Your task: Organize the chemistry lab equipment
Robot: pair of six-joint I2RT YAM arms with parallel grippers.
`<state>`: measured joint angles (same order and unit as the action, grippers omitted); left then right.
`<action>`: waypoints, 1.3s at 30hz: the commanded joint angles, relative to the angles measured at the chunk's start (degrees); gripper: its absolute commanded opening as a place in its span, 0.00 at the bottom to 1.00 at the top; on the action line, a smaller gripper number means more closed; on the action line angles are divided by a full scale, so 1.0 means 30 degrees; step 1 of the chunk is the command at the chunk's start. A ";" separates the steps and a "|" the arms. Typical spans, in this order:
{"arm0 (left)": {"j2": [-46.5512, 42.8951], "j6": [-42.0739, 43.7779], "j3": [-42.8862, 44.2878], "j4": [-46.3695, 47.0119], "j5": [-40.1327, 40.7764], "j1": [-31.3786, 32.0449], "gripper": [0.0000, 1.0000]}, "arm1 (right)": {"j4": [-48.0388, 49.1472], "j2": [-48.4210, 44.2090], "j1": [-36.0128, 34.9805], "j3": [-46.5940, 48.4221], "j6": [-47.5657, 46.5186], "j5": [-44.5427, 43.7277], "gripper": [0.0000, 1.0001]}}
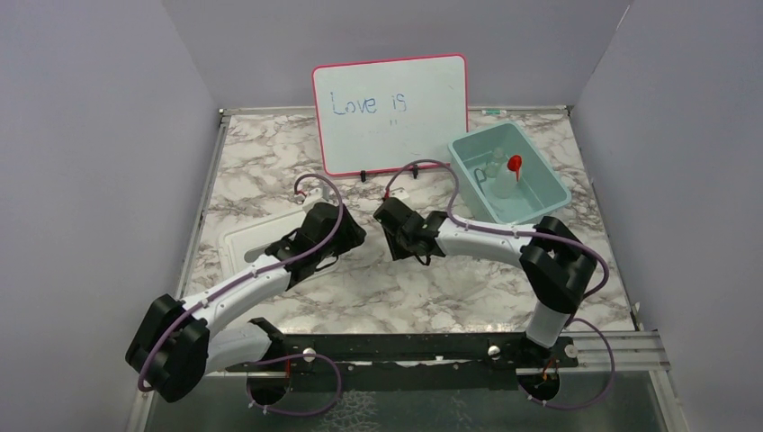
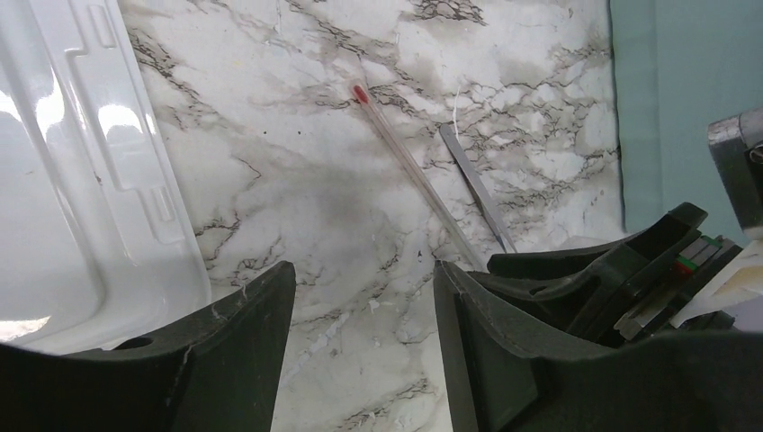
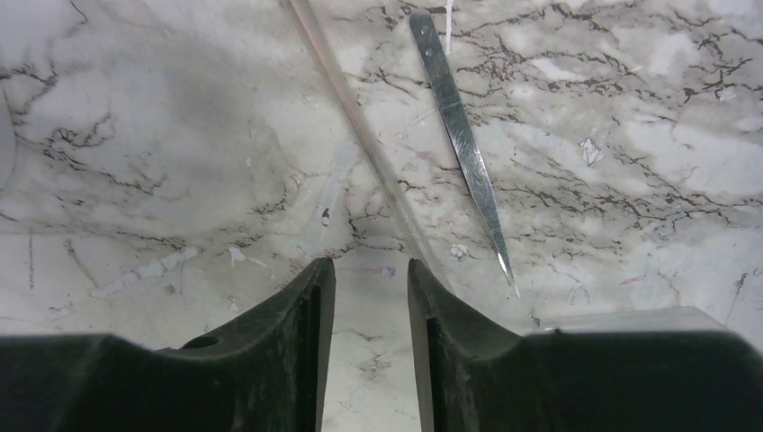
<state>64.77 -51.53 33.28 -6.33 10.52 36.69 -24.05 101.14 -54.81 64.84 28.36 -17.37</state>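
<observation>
A thin clear stick with a red tip [image 2: 409, 162] lies on the marble, with metal tweezers [image 2: 477, 187] just right of it. Both also show in the right wrist view, the stick [image 3: 360, 135] and the tweezers [image 3: 461, 135]. My left gripper [image 2: 364, 270] is open and empty, just short of the stick's near end. My right gripper [image 3: 367, 265] is open with a narrow gap and empty; the stick's end runs past its right fingertip [image 3: 418, 270]. From above, the grippers [image 1: 355, 236] [image 1: 385, 219] nearly meet and hide both items. A clear beaker [image 1: 502, 184] and red-capped wash bottle sit in the teal bin [image 1: 551, 192].
A white tray [image 2: 81, 180] [image 1: 236, 241] lies left of my left gripper, partly under the left arm. The pink-framed whiteboard [image 1: 391, 112] stands at the back. The teal bin's wall [image 2: 648, 99] is right of the tweezers. Grey walls enclose the table.
</observation>
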 commanded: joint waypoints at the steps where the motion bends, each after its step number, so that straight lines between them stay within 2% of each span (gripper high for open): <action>1: -0.0625 -0.0197 -0.0307 -0.0228 0.0740 -0.0184 0.61 | 0.0174 0.0084 -0.0130 0.0854 -0.0562 -0.1226 0.43; 7: -0.0871 -0.0338 -0.0460 -0.0556 0.0996 -0.0217 0.61 | -0.0849 0.2079 -0.0129 0.1957 -0.0576 -0.1784 0.44; 13: -0.1491 -0.0562 -0.0831 -0.0702 0.1430 -0.0272 0.62 | -0.0731 0.2717 0.0036 0.2087 -0.0766 -0.2047 0.44; 19: -0.1737 -0.0585 -0.0868 -0.0894 0.1557 -0.0309 0.62 | -0.0314 0.2934 0.0473 0.1944 -0.1162 -0.0857 0.41; 24: -0.1816 -0.0572 -0.0868 -0.0900 0.1533 -0.0356 0.62 | -0.0215 0.3668 0.0644 0.2093 -0.2084 0.0795 0.30; 27: -0.1869 -0.0549 -0.0868 -0.0923 0.1473 -0.0364 0.62 | -0.0410 0.4263 0.0761 0.2430 -0.2536 0.1656 0.19; 31: -0.2232 -0.0395 -0.0788 -0.1165 0.1565 -0.0415 0.62 | -0.0854 0.4481 0.0779 0.2988 -0.2785 0.1401 0.03; 39: -0.3990 0.0460 -0.0198 -0.2405 0.2650 -0.0509 0.64 | -0.0362 0.1130 0.0779 0.3604 -0.3956 0.1001 0.01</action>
<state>55.96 -52.27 31.05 -11.07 15.03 35.59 -25.32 110.54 -52.77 74.00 19.14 -14.55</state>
